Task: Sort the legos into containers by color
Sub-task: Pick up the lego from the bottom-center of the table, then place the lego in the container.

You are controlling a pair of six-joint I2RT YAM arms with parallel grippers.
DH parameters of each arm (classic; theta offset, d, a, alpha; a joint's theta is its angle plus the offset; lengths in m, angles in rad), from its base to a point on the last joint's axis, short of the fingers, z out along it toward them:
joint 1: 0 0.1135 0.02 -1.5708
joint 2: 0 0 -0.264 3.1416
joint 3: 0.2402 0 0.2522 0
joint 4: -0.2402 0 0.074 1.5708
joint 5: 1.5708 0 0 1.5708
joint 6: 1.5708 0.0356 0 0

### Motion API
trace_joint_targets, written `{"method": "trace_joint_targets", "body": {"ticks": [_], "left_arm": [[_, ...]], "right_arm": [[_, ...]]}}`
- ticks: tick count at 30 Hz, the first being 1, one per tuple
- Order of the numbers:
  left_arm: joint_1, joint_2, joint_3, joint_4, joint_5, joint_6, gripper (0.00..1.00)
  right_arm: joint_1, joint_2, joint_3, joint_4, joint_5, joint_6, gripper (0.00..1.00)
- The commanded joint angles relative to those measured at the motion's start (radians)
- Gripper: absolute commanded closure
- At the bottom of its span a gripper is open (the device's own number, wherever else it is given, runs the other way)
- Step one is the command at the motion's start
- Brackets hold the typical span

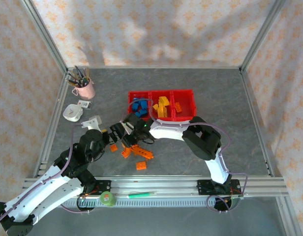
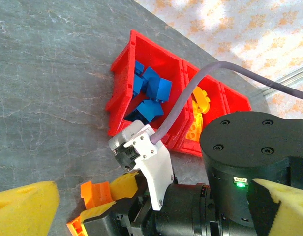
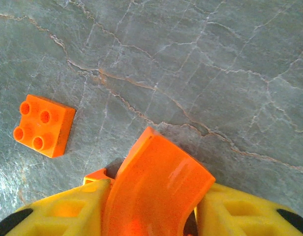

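**Legos: seating the curved orange piece before the lift**

Starting at the left of the bench, the left gripper (image 2: 156, 186) has its fingers spread wide with nothing between the pads. The right arm's wrist (image 2: 250, 147) sits directly ahead of them. As I judge it, this gripper has no part in the present step.

Next along, the right gripper (image 3: 157, 188) points down at the table (image 3: 200, 69). Its fingers stand narrow, one pad on each flank of the curved orange lego (image 3: 151, 162), whose free end projects ahead of the fingertips. I cannot tell whether the piece is clear of the surface. In the wrist view a square orange lego (image 3: 43, 125) lies studs up, ahead of the left-hand finger and well apart from it. Another orange piece (image 3: 96, 175) shows at that finger's tip; I cannot tell whether they touch.

Recommended procedure, by my reading:

1. Confirm that both pads bear squarely. A curved flank may pivot or squeeze out forward.
2. Lift straight up, so the piece at the fingertip is not dragged along.
3. Carry the piece to the containers (image 2: 121, 96), which stand beyond the fingertips and to the right.

In those bins, blue legos (image 2: 151, 93) fill the left one and yellow legos (image 2: 198, 105) the middle one. The right-hand bin (image 1: 192, 104) is therefore the likely target. Release low over it.
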Motion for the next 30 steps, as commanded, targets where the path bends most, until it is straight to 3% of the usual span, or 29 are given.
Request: {"method": "trace_joint_targets", "body": {"ticks": [1, 18, 25, 30], "left_arm": [[0.007, -0.010, -0.007, 0.009, -0.017, 0.007, 0.01], [0.007, 0.001, -0.005, 0.024, -0.014, 0.009, 0.01], [0.007, 0.041, 0.010, 0.055, -0.003, 0.024, 0.01], [0.007, 0.087, 0.024, 0.093, 0.013, 0.041, 0.01]], "right_arm": [[-0.002, -0.029, 0.008, -0.016, 0.026, 0.008, 0.55], [-0.068, -0.176, -0.095, 0.040, -0.041, 0.062, 0.60], [-0.158, -0.322, -0.182, 0.045, -0.070, 0.123, 0.62], [-0.282, -0.463, -0.252, 0.035, -0.132, 0.169, 0.62]]}}
